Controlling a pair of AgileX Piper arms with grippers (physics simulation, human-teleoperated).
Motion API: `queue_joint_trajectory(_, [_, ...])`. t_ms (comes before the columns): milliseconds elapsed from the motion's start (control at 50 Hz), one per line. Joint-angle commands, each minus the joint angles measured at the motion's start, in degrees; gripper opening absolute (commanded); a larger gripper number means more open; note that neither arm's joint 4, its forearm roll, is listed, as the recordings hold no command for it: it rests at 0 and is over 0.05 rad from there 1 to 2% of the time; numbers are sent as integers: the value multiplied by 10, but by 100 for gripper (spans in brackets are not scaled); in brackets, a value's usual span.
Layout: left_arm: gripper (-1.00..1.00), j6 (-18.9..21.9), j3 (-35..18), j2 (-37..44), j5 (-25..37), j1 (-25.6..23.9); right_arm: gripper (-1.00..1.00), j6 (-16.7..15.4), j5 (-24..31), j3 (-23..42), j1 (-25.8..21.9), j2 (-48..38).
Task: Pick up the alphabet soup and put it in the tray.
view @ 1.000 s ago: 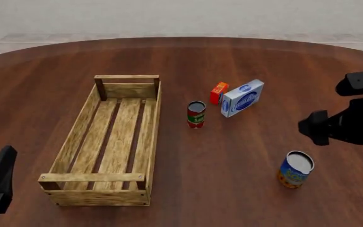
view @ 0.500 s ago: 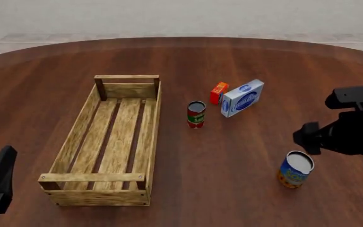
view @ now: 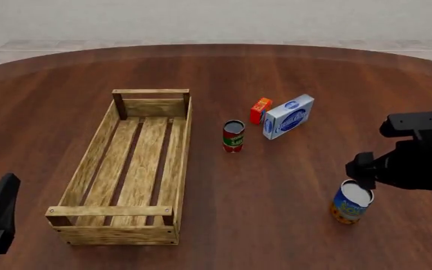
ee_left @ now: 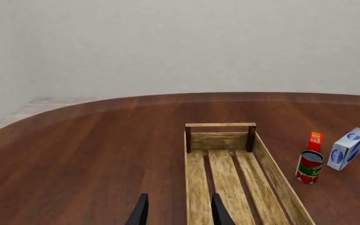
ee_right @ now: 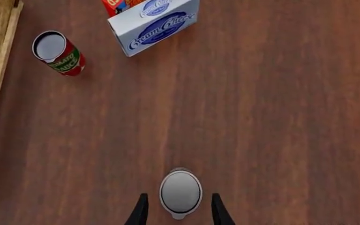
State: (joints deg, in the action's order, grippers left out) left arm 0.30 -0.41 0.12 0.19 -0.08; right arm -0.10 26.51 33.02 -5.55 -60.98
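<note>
A: What is being attempted here?

B: The soup (view: 351, 202) is being lined up for a grasp by the right hand (ee_right: 178, 213). In the right wrist view the can's silver top is being framed between the two fingers (ee_right: 140, 212), close to centred.

A: How is the step best done?

B: The can should be kept centred between the fingers while the hand is being lowered, so that neither tip is landing on the rim. The grip is probably best taken on the label, below the lid, and closed evenly, since a one-sided push could be tipping an upright can.

A: The hand's state?

B: The fingers are being held apart, a little wider than the can, and nothing is being gripped. Contact cannot be told from these views.

A: And the left hand (ee_left: 178, 212)?

B: It is being held parted and unloaded near the tray's (view: 180, 163) near end.

A: Where is the soup being kept?

B: It is standing upright on the worktop (view: 276, 225), well apart from the tray. The red can (view: 233, 135) is standing between them, farther back.
</note>
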Motion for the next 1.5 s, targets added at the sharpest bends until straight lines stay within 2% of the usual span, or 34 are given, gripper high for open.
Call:
queue_joint_trajectory(20, [100,0,0,0,0,0,100,1,-12,-6,2,-12])
queue_joint_trajectory(1500, [100,0,0,0,0,0,100,24,-117,-49,0,-122])
